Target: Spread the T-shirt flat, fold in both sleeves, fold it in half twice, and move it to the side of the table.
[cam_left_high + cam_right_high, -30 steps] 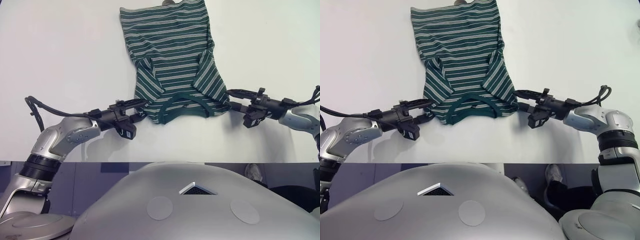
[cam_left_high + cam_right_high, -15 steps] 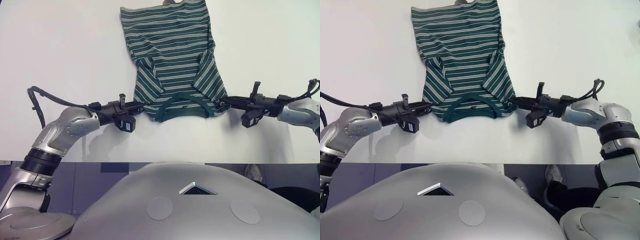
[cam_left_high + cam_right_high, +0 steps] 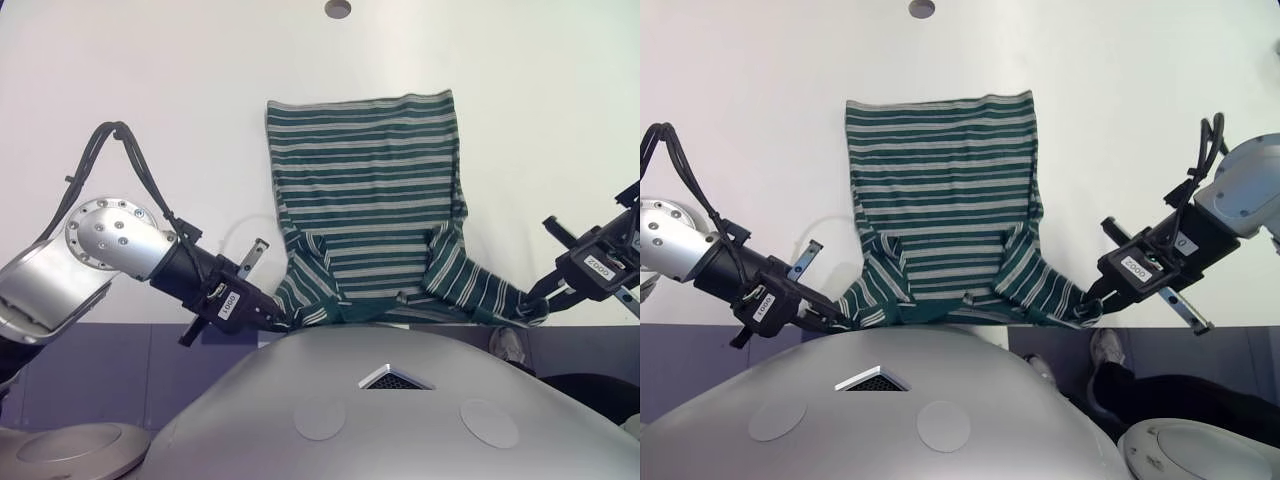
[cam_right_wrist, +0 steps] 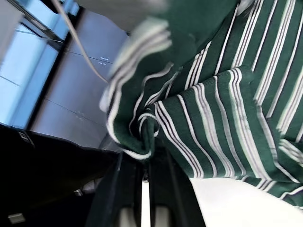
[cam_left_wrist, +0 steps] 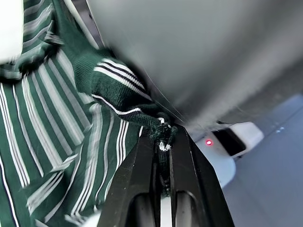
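Left eye view shows we have dragged the striped T-shirt (image 3: 365,190) to the near edge of the white table (image 3: 130,90). Our left gripper (image 3: 283,322) and right gripper (image 3: 1092,296) each stay clamped on a shoulder corner. Its sleeves (image 3: 308,272) look folded in, so we judge halving comes next.

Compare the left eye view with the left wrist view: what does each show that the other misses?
Left eye view: most of the T-shirt lying on the table, sleeves folded in, and the right hand pinching its other near corner. Left wrist view: a close look at fabric bunched in the left hand. Both: the left hand shut on the T-shirt's near corner.
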